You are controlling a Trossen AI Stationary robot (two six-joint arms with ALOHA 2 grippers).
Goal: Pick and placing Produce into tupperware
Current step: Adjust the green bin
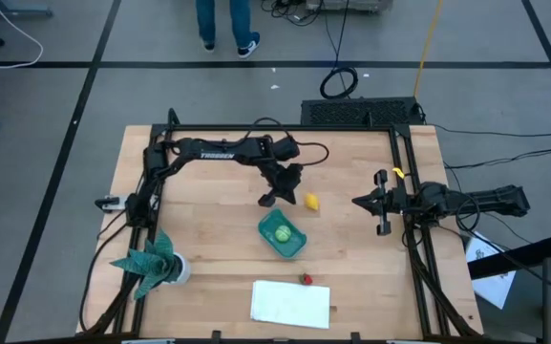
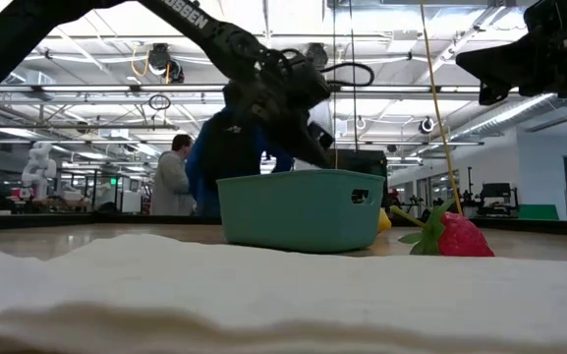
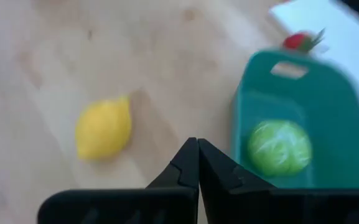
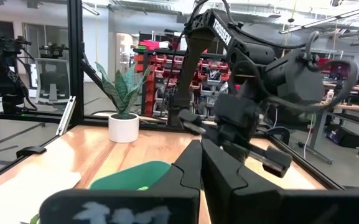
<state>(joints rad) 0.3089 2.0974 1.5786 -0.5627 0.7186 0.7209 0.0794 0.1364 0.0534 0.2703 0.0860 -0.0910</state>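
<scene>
left gripper [image 1: 269,200] fingers pressed together, empty, above lemon [image 3: 103,128]; high and left wrist views show green piece [image 3: 279,147] inside tupperware [image 3: 335,127]; right gripper [image 1: 359,202] closed, well right.

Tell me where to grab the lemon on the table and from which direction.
Take the lemon across its narrow middle, from straight above. It lies on its side on bare wood, clear of the tupperware, and its ends taper to points. The left gripper, jaws shut, must open first.
</scene>
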